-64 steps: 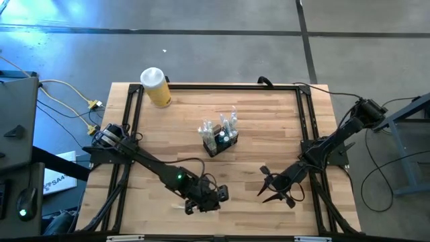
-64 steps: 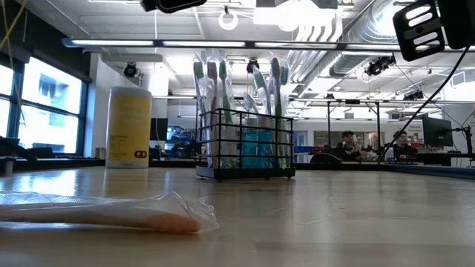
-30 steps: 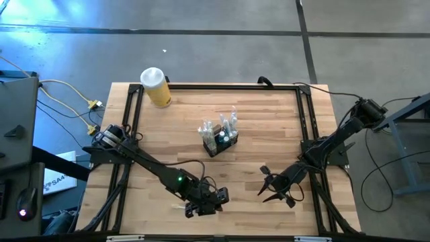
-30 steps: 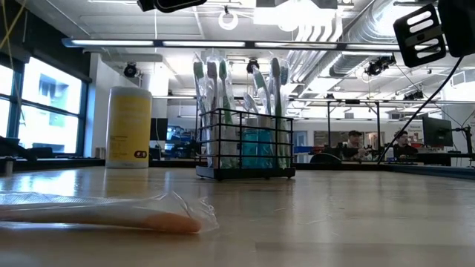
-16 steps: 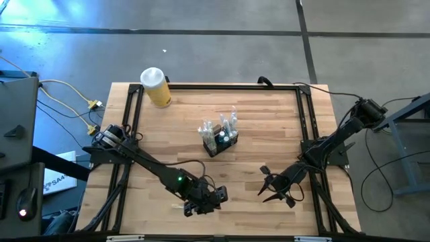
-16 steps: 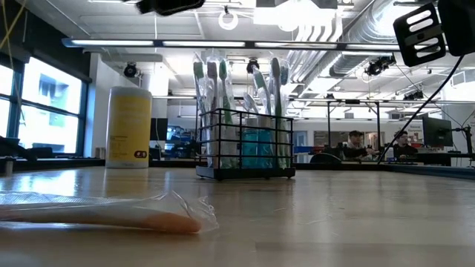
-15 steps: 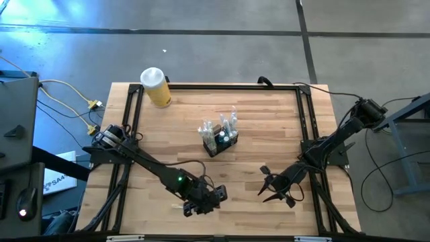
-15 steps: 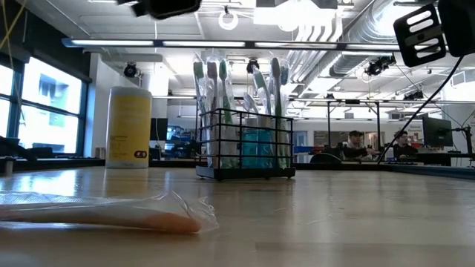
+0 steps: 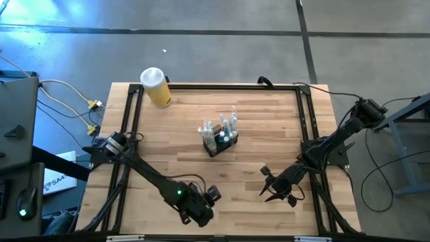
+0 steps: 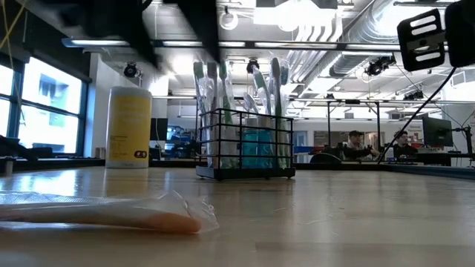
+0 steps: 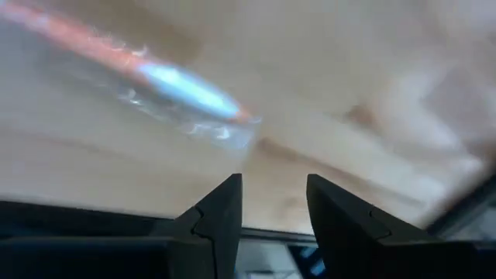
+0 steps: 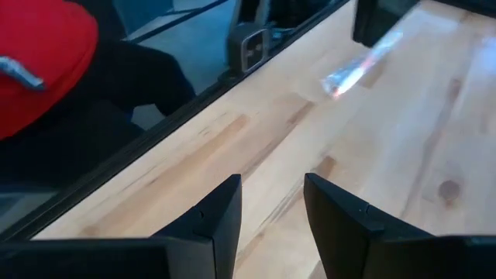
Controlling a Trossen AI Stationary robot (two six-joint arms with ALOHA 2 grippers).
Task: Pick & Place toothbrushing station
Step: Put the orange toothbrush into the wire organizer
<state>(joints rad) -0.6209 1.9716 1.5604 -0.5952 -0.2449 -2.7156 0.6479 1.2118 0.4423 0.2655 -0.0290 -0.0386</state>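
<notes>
The toothbrushing station (image 9: pixel 220 138) is a small black slatted caddy that stands on its base at the table's middle, with several toothbrushes upright in it; it also shows in the low view (image 10: pixel 245 144). My left gripper (image 9: pixel 196 212) hangs open and empty near the table's near edge, above a plastic-wrapped orange toothbrush (image 11: pixel 180 91) that lies flat on the wood (image 10: pixel 104 211). My right gripper (image 9: pixel 267 185) is open and empty, above the table right of the middle. Both grippers are far from the caddy.
A yellow jar with a white lid (image 9: pixel 156 87) stands at the far left corner. A black frame (image 9: pixel 131 114) runs along the table's edges. The right wrist view shows the wrapped toothbrush (image 12: pixel 358 68) and something red (image 12: pixel 39 54) beyond the table's edge.
My left gripper has moved a little toward the table's near edge and gone down, and its wrist has turned. The wrapped toothbrush and the caddy have stayed in place.
</notes>
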